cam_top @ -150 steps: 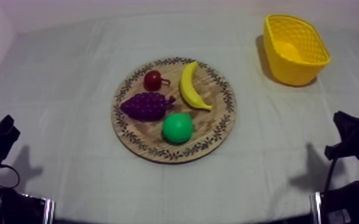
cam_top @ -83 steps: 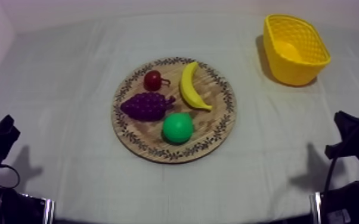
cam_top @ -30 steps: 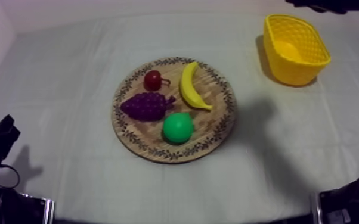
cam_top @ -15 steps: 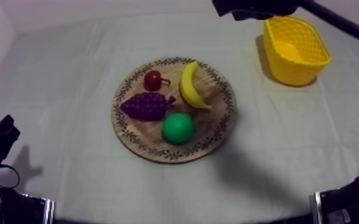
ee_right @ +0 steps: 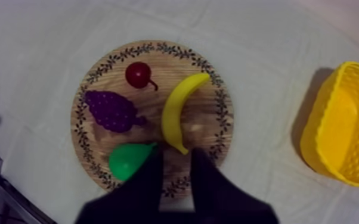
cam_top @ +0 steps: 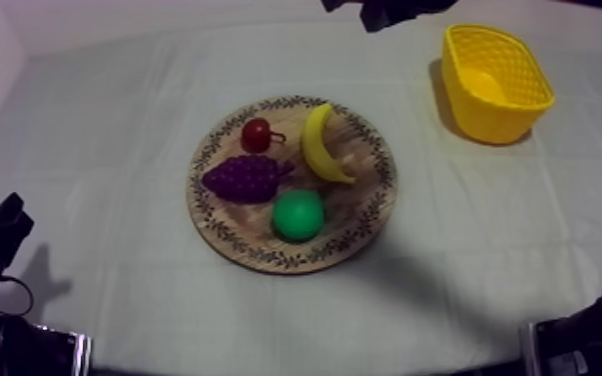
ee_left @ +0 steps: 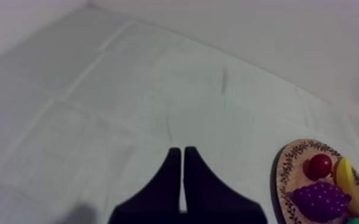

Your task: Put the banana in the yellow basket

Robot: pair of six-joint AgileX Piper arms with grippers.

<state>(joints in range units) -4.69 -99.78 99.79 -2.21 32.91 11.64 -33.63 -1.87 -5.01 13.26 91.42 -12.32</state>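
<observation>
The banana (cam_top: 320,143) (ee_right: 176,116) lies on the right half of the round wooden board (cam_top: 365,215) (ee_right: 217,101), curved and untouched. The yellow basket (cam_top: 495,80) (ee_right: 343,131) stands at the far right of the table. My right arm (cam_top: 390,10) reaches in at the far edge of the top view. High above the board, my right gripper (ee_right: 175,152) is open with nothing between its fingers, over the banana's near end and the pear. My left gripper (ee_left: 179,154) is shut on nothing and rests low at the left (cam_top: 0,235).
Sharing the board with the banana are a small red fruit (cam_top: 257,134) (ee_right: 138,73), a bunch of grapes (cam_top: 245,178) (ee_right: 110,111) and a green pear (cam_top: 297,214) (ee_right: 125,162). Grey-white cloth lies bare between board and basket.
My right arm has left its resting place at the lower right, come in at the far right and moved left above the table. Its shadow now falls by the board. The fruit has not moved.
</observation>
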